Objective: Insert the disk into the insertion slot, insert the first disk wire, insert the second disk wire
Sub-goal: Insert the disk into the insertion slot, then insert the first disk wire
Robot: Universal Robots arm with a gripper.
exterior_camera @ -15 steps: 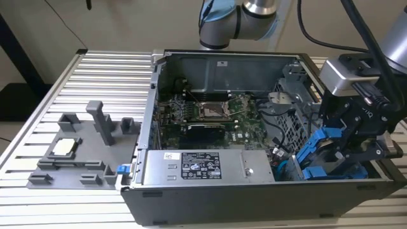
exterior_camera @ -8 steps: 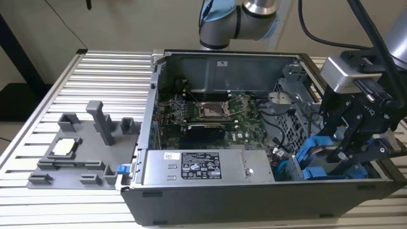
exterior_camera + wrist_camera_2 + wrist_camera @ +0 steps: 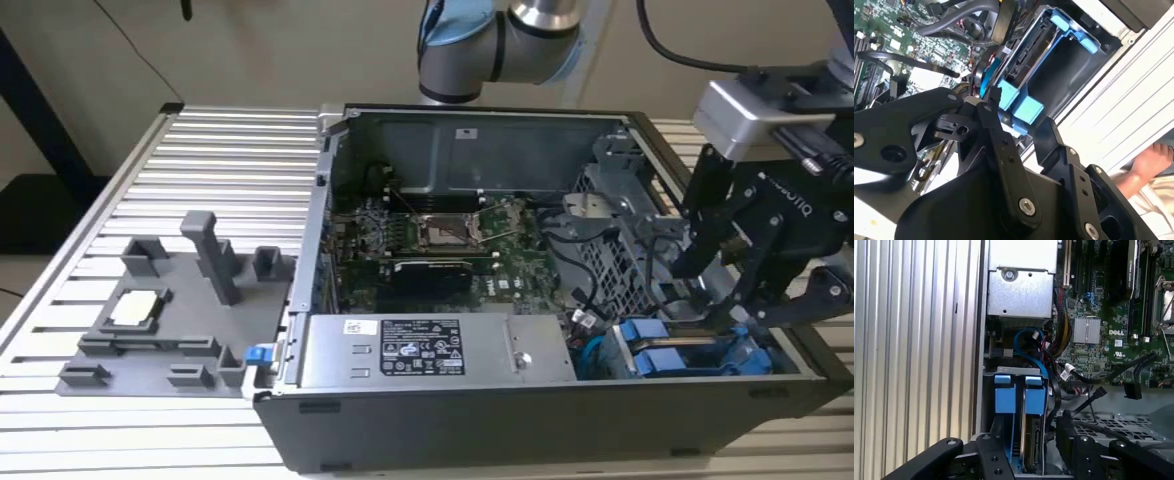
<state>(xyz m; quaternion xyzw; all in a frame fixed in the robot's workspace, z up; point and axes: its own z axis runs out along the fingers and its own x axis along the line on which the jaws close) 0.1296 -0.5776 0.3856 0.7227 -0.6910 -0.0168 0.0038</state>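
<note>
The disk (image 3: pixel 1030 440) stands edge-on inside the insertion slot (image 3: pixel 1066 82) at the case's front corner, on the exterior view's right. Its bright blue carrier tabs (image 3: pixel 1035 395) stick out toward me, and I also see the tabs (image 3: pixel 1019 102) between my fingers. My gripper (image 3: pixel 1029 462) is open, one black finger on each side of the blue carrier (image 3: pixel 661 360), and the gripper (image 3: pixel 741 315) hangs low over that corner. A blue cable (image 3: pixel 1026 342) and a loose black cable with a plug (image 3: pixel 1099 392) lie just beyond the slot, unconnected to the disk as far as I can see.
The perforated grey cage (image 3: pixel 607 250) stands right beside the slot. The motherboard (image 3: pixel 427 235) fills the case's middle, and a silver power supply (image 3: pixel 427 350) lies along its front. A grey fixture (image 3: pixel 174 300) sits on the ribbed table at the exterior view's left. A person's hand (image 3: pixel 1149 162) rests outside the case.
</note>
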